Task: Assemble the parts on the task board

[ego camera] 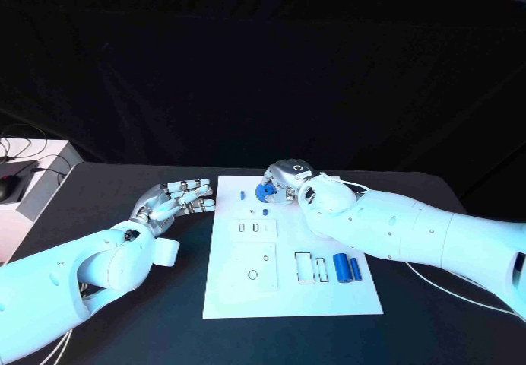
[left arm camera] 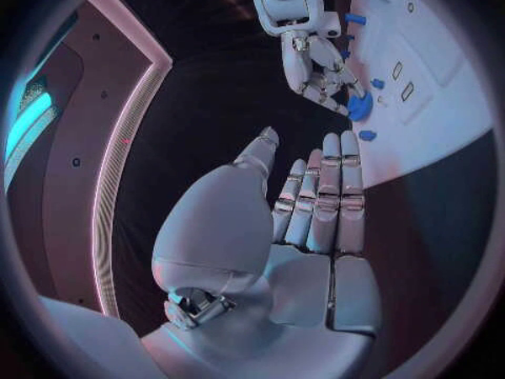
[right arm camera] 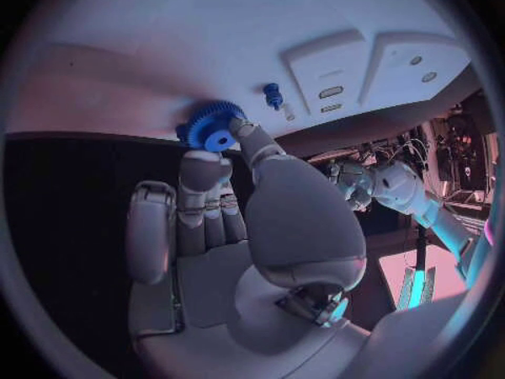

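Note:
The white task board (ego camera: 290, 296) lies in the middle of the black table. At its far edge my right hand (ego camera: 290, 181) pinches a blue gear (ego camera: 267, 192) between thumb and a finger; the right wrist view shows the gear (right arm camera: 214, 126) against the board's edge (right arm camera: 210, 42). A small blue peg (ego camera: 242, 195) stands close beside it. Two blue cylinders (ego camera: 346, 268) lie on the board's right side. My left hand (ego camera: 175, 199) hovers just off the board's left edge, fingers straight, holding nothing; the left wrist view shows the hand (left arm camera: 310, 219) pointing toward the gear (left arm camera: 360, 107).
The board has rectangular recesses (ego camera: 310, 266) and a raised plate with small slots (ego camera: 253, 227). A white box with a black mouse (ego camera: 14, 185) stands at the table's left edge. White cables (ego camera: 444, 283) trail under my right arm.

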